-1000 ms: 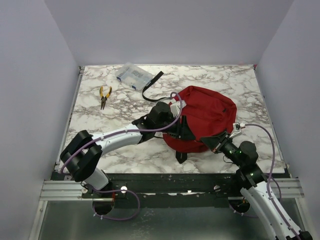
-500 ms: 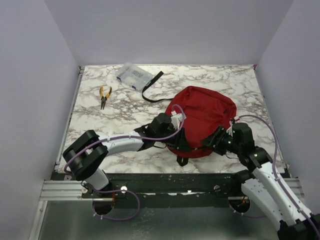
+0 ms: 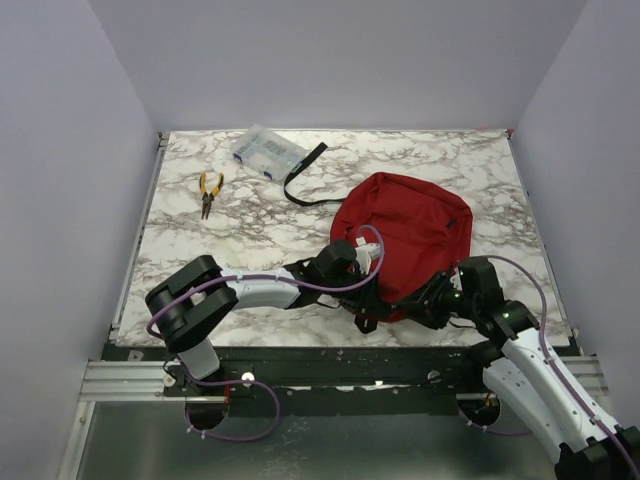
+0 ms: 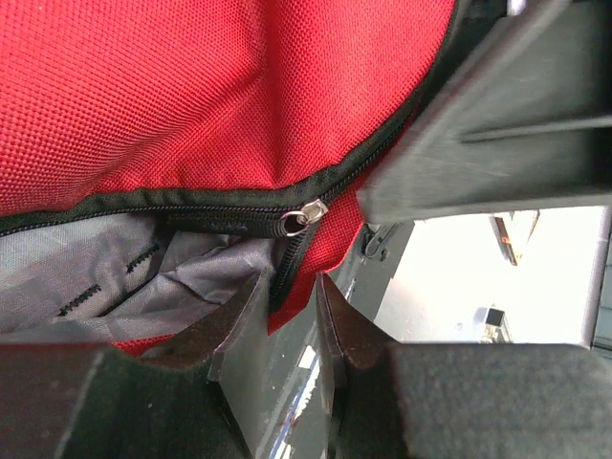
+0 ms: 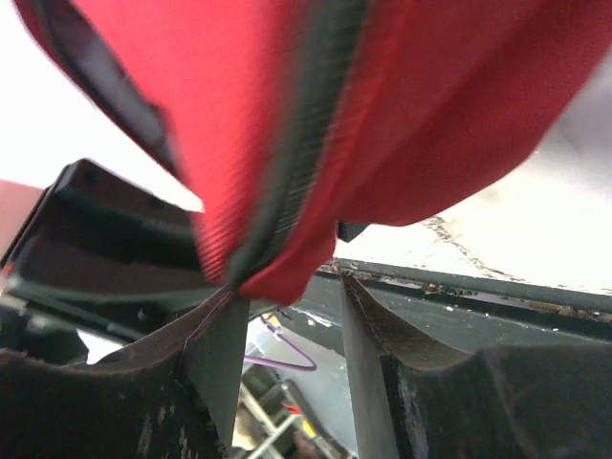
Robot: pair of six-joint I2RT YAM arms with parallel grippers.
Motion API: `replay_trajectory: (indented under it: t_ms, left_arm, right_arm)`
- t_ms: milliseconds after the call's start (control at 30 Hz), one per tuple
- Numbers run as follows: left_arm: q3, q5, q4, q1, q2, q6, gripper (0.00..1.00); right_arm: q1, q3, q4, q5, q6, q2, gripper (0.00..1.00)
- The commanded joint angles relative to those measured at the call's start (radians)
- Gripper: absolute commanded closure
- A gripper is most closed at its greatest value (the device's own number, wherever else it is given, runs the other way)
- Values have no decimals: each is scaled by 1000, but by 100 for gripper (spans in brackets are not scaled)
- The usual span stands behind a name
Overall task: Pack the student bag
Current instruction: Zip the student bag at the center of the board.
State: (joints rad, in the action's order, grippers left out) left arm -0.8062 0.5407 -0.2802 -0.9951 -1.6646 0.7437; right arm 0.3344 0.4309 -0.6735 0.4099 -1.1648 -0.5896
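Observation:
The student bag, dark red with black trim, lies at the table's near right. My left gripper sits at its near left rim. In the left wrist view that gripper is part open at the bag's zip edge, just below the silver zip pull. Grey lining shows in the mouth. My right gripper is at the bag's near edge. In the right wrist view it stands open, and a fold of the bag rests against one fingertip.
Yellow-handled pliers lie at the far left. A clear plastic box sits at the back, with a black strap running from it toward the bag. The table's front rail is just under both grippers.
The left gripper slid along the bag toward the near edge and stands part open at the zip edge. The right gripper opened and moved to the bag's near edge.

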Motion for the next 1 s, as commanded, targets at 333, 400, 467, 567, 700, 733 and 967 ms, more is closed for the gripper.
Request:
replay_trajectory:
  t_ms: [333,400,467,567,700,733,967]
  left_arm:
    - [-16,38,-22,-31,-1,-14,68]
    - [-6,37,-22,-31,20,-20,64]
    - [-7,45,-22,-31,17,-27,63]
    - [-6,51,-22,-28,19,-30,61]
    - [26,58,-22,6,116,-19,58]
    - [35,64,-22,19,145,-23,56]
    - [33,149,-16,179,311,-22,52]
  right_arm:
    - [0,-142,274,-46,-122,-86,80]
    - [0,-178,321,-44,-133,-84,95]
    - [0,-228,387,-38,-148,-60,99]
    - [0,-296,517,2,-133,4,99]
    - [0,-334,651,34,-58,120,99]
    - [0,-342,678,36,-33,144,99]
    - [0,-436,923,64,2,200,99]
